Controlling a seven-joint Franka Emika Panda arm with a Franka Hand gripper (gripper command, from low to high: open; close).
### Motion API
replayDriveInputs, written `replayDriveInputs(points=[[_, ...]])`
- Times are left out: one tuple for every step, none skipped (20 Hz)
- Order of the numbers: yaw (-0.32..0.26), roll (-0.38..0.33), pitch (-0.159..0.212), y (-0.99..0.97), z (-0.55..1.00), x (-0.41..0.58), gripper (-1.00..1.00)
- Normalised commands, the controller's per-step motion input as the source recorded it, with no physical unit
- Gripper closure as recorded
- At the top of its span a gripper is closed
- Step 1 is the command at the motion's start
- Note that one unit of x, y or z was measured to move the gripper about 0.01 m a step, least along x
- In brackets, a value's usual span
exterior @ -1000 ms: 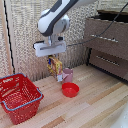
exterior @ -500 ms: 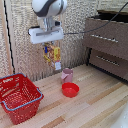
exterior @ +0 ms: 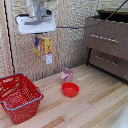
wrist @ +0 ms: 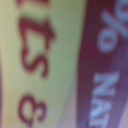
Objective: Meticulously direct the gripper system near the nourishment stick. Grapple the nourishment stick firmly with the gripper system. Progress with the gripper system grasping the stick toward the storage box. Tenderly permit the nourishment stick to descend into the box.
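Since a second ago, we see the tool (exterior: 41, 36) has gone up high and over toward the exterior view's left, and the snack packet (exterior: 43, 48) has gone up with it.

From the exterior view, we see the white arm near the top of the picture. Its two short fingers are clamped on the top of the snack packet. The packet hangs down in the air, yellow-orange with a whitish end at the bottom. It touches nothing but the tool. The red basket (exterior: 22, 107) sits on the wooden worktop (exterior: 90, 107), low on the exterior view's left, well below the packet and a bit more to the left. A pink cup (exterior: 66, 75) stands upright on the worktop, and a small red bowl (exterior: 70, 90) sits just in front of it.

From the wrist view, we see only the snack packet (wrist: 35, 60), very close and blurry. It fills the whole picture with yellow, dark red and big letters.
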Motion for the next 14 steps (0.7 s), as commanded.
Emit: replayDriveInputs(points=[[0.001, -0.034, 0.000, 0.80, 0.13, -0.031, 1.00], [0.017, -0.046, 0.000, 0.75, 0.09, -0.034, 1.00], [0.030, -0.065, -0.017, 0.69, 0.03, 0.000, 1.00], [0.032, -0.075, -0.029, 0.67, 0.00, 0.000, 1.00], [0.033, -0.086, -0.038, 0.65, 0.00, 0.000, 1.00], [0.040, -0.089, -0.036, 0.63, 0.00, 0.000, 1.00], [0.044, -0.090, -0.040, 0.62, 0.00, 0.000, 1.00], [0.047, -0.091, -0.043, 0.62, -0.02, 0.000, 1.00], [0.048, -0.089, -0.038, 0.62, -0.05, 0.000, 1.00], [0.053, -0.088, -0.033, 0.62, -0.09, 0.000, 1.00], [0.056, -0.085, -0.027, 0.62, -0.11, 0.000, 1.00], [0.060, -0.083, -0.020, 0.62, -0.13, 0.000, 1.00], [0.065, -0.081, -0.009, 0.61, -0.16, 0.000, 1.00], [0.066, -0.083, -0.007, 0.61, -0.18, 0.000, 1.00]])
